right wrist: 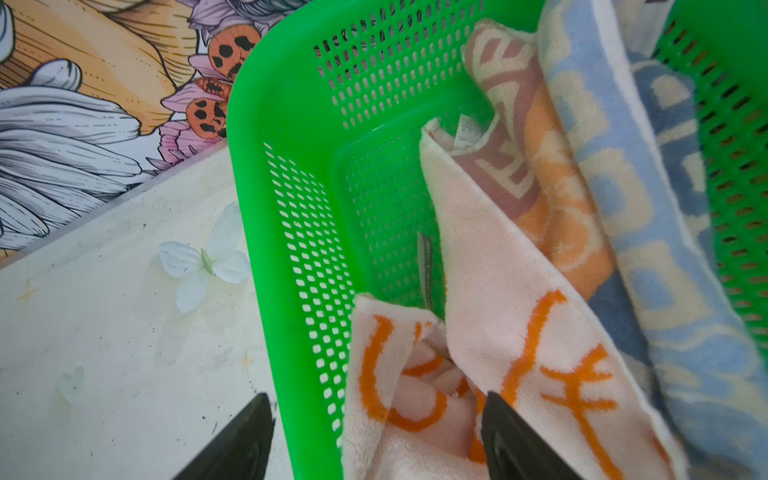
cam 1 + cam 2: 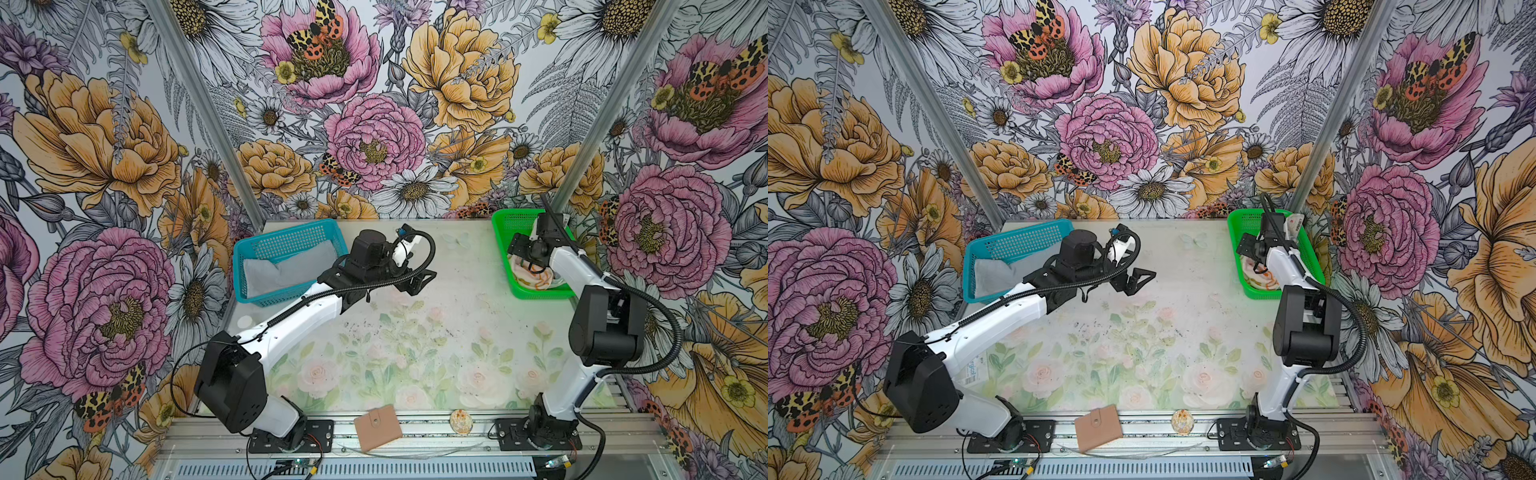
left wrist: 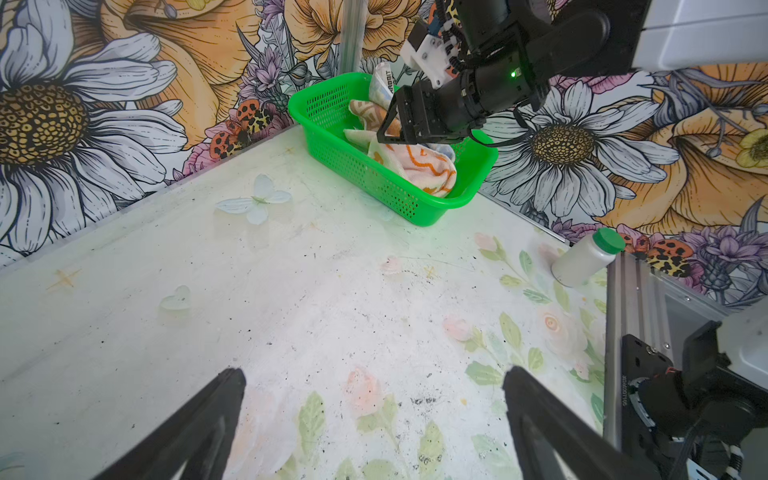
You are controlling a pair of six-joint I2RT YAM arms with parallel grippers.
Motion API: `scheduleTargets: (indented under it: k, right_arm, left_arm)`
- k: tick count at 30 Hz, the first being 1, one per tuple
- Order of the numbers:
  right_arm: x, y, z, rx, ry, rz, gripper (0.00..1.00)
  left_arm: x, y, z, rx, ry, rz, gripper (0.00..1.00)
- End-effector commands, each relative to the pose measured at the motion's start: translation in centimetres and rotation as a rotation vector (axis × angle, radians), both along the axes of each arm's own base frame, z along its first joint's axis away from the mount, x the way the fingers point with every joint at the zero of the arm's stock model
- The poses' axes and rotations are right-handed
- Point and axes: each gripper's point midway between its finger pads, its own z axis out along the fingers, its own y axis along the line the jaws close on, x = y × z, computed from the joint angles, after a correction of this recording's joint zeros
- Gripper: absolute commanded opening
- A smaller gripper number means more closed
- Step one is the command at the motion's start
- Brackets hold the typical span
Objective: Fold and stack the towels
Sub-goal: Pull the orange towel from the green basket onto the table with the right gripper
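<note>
The right tool (image 1: 376, 399) reaches down into the green basket (image 1: 291, 104) at the far right corner of the table (image 2: 457, 299), its jaws apart. In the right wrist view one finger (image 1: 241, 440) sits outside the basket's perforated wall and the other sits over the crumpled orange-and-cream towel (image 1: 498, 332), clamped on neither. Beside that towel in the same basket lies the lettered towel (image 1: 602, 166) (beige, orange and blue bands), one end riding up above the rim. The left tool (image 3: 374, 374) hangs over bare table near the middle, jaws wide apart and holding nothing. Behind its arm, in both top views, the grey towel (image 2: 286, 270) lies rumpled in the blue basket (image 2: 282, 237) at the far left. None of the three towels is folded or stacked
</note>
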Motion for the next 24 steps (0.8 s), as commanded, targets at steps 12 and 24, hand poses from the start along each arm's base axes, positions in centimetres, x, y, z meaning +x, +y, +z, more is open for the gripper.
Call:
scheduleTargets:
  k: [12,24]
  right_arm:
    - [2.0,2.2,4.5,-0.027,-0.098,0.090,0.00]
    - [-2.9,17.9,32.8,-0.183,-0.734,0.533,0.00]
  left_arm:
    - [0.1,0.3,1.6,-0.050,-0.014,-0.004,0.99]
    - [2.3,3.3,2.7,-0.095,-0.036,0.106,0.99]
